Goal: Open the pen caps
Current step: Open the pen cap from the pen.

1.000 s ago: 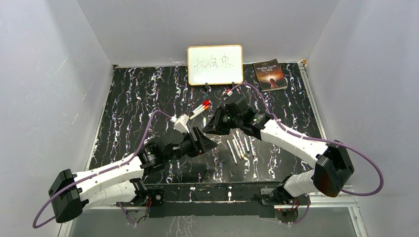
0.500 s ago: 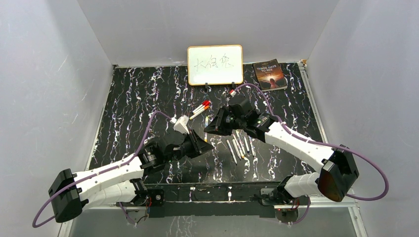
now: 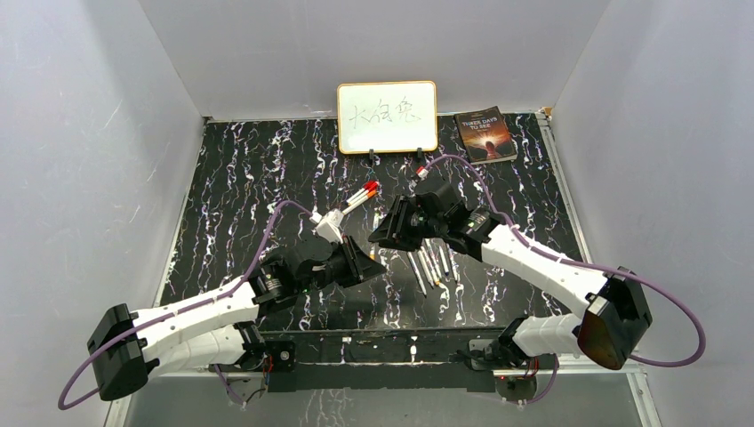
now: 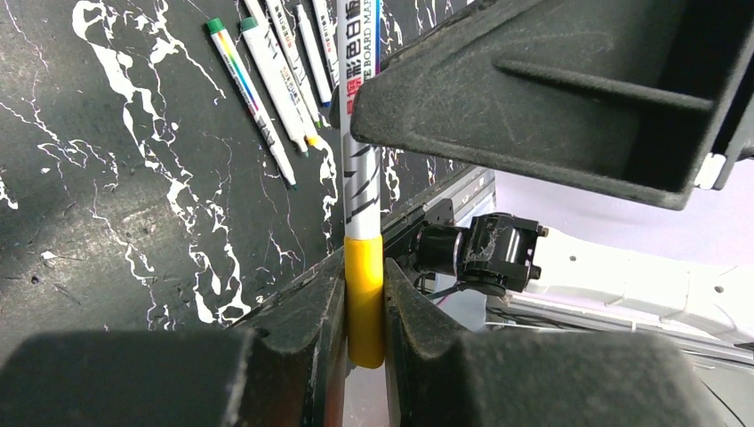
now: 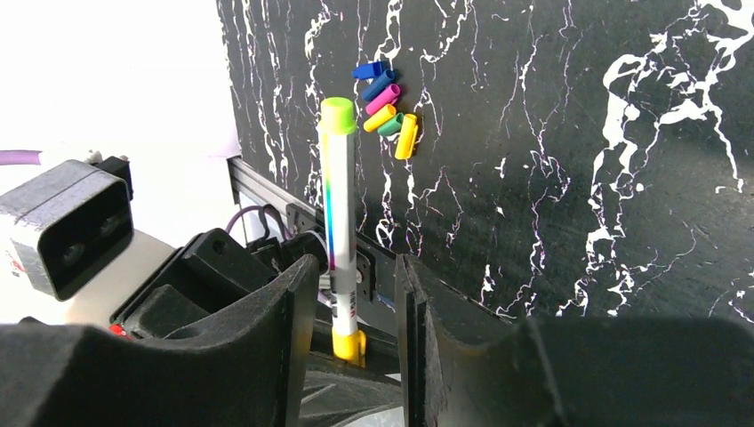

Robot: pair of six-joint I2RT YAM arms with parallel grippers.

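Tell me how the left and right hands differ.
The left hand is shut on the yellow cap; the right hand stands open around the pen. The left hand sits nearer the arm bases, the right hand farther back. Both meet at the same pen.

- We lose the upper barrel of the pen behind the right claw.
- Its yellow cap sits half hidden inside the left claw.
- The loose pens run off the top edge; from above, their labels are too small to read.
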